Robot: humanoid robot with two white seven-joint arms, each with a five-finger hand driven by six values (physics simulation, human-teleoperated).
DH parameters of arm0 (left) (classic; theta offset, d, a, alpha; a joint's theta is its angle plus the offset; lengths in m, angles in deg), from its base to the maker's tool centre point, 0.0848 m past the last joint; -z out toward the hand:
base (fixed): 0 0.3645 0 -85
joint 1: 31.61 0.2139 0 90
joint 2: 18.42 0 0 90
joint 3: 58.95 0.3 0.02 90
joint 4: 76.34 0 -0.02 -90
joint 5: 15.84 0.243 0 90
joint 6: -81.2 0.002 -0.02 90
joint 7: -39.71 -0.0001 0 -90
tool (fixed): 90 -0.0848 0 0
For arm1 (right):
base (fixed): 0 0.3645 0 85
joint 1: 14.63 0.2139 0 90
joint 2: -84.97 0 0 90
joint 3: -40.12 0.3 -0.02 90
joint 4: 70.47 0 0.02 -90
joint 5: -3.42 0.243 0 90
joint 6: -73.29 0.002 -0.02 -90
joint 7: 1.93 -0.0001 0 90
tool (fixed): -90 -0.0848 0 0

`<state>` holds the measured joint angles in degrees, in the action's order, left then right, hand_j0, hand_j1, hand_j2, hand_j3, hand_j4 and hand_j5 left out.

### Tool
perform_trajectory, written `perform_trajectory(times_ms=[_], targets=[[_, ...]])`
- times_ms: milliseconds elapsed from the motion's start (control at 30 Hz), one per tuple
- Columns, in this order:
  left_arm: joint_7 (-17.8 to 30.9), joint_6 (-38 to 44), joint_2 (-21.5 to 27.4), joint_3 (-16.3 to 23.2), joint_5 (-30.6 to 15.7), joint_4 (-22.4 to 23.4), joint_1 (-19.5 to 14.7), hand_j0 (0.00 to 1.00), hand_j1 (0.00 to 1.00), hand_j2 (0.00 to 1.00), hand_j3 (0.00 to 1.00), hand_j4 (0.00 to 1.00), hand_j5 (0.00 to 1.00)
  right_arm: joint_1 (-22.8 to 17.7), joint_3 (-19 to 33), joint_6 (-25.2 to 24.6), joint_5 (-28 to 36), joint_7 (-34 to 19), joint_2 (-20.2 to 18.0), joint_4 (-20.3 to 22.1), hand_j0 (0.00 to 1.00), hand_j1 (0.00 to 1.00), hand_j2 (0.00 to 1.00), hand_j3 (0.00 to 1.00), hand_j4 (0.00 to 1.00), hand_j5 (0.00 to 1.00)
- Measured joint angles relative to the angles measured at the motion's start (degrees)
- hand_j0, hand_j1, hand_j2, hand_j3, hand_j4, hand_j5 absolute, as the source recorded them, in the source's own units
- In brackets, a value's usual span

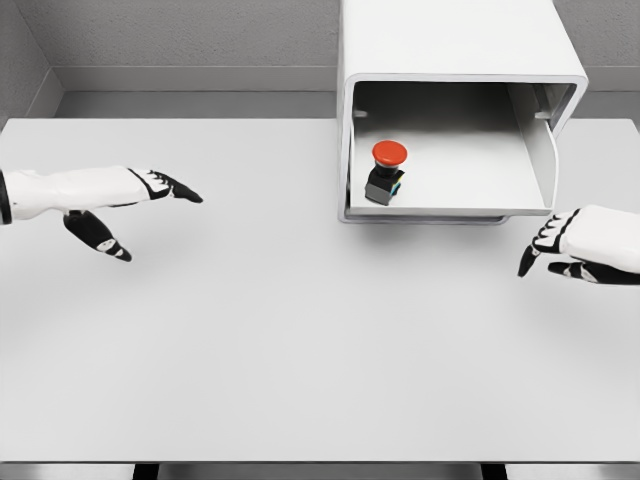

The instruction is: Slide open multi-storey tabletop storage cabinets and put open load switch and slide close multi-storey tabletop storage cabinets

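Red-capped switch [386, 172], boxy white cabinet [450, 40], smooth matte table [300, 340]

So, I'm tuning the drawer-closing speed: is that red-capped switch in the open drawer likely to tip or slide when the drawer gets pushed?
The switch looks top-heavy: a wide red cap over a narrower dark base, so a jolt could probably tip it. It stands loose near the front left corner of the drawer on a smooth floor, so it may slide. It appears rigid.

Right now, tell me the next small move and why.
Probably bring the right robot hand to the front edge of the open drawer and push it shut: the red-button switch already sits inside, and both hands hold nothing.
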<state>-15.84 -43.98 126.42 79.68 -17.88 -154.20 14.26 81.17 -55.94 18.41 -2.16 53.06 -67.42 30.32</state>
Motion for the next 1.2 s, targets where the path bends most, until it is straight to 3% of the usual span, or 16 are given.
perform_trajectory(times_ms=[333, 1200], targets=[[0.4, 0.0, -0.4, 0.2, 2.7, 1.3, 0.0, 1.00, 1.00, 1.00, 1.00, 1.00, 1.00, 5.1, -6.4, 0.0, 0.0, 0.0, 1.0, 0.0, 0.54, 0.54, 0.54, 0.54, 0.54, 0.54], [0.4, 0.0, -0.2, 0.1, 2.8, 2.3, 0.0, 1.00, 1.00, 1.00, 1.00, 1.00, 1.00, 11.9, -11.9, 0.0, -0.9, 0.0, 5.0, -0.2, 0.55, 0.55, 0.55, 0.55, 0.55, 0.55]])
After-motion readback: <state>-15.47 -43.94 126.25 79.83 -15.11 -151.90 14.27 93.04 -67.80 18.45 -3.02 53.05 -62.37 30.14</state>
